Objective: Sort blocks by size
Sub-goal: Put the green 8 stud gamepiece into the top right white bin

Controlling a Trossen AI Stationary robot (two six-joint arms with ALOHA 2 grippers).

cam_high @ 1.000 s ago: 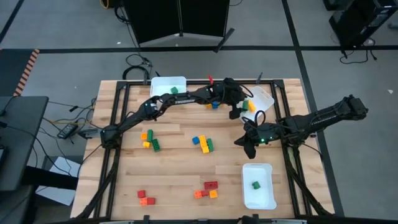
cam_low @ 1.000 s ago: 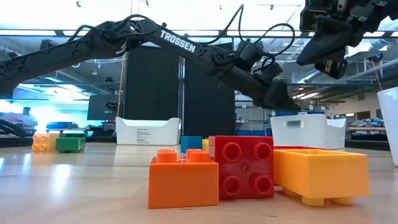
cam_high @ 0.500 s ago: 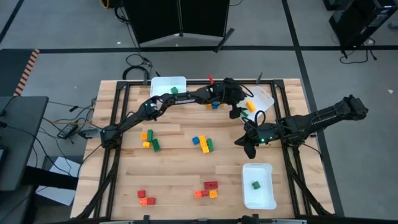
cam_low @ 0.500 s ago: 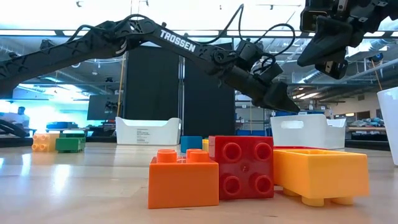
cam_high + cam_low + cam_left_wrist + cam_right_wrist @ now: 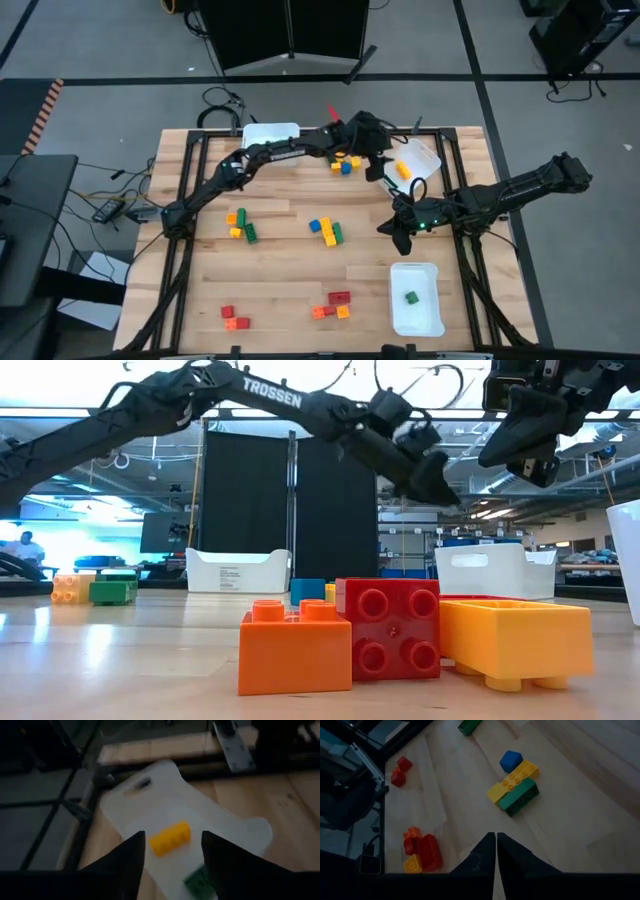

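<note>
Small plastic toy blocks in red, orange, yellow, green and blue lie scattered over the wooden table (image 5: 280, 270). The left gripper (image 5: 375, 168) hangs above the white plastic bin (image 5: 150, 795) at the table's far edge, its fingers apart and empty. Its wrist view shows what sits right below them: a long yellow brick (image 5: 170, 838) and part of a green brick (image 5: 200, 879) inside that bin. The right gripper (image 5: 399, 238) hovers with fingers pressed together, holding nothing. Its wrist view shows, ahead of the fingertips, a blue cube (image 5: 511, 760) and a green brick (image 5: 518, 797) on opposite sides of a yellow brick. The low view alone brings up close an orange brick (image 5: 295, 647), a red brick (image 5: 388, 628) and an upturned yellow-orange brick (image 5: 515, 638).
</note>
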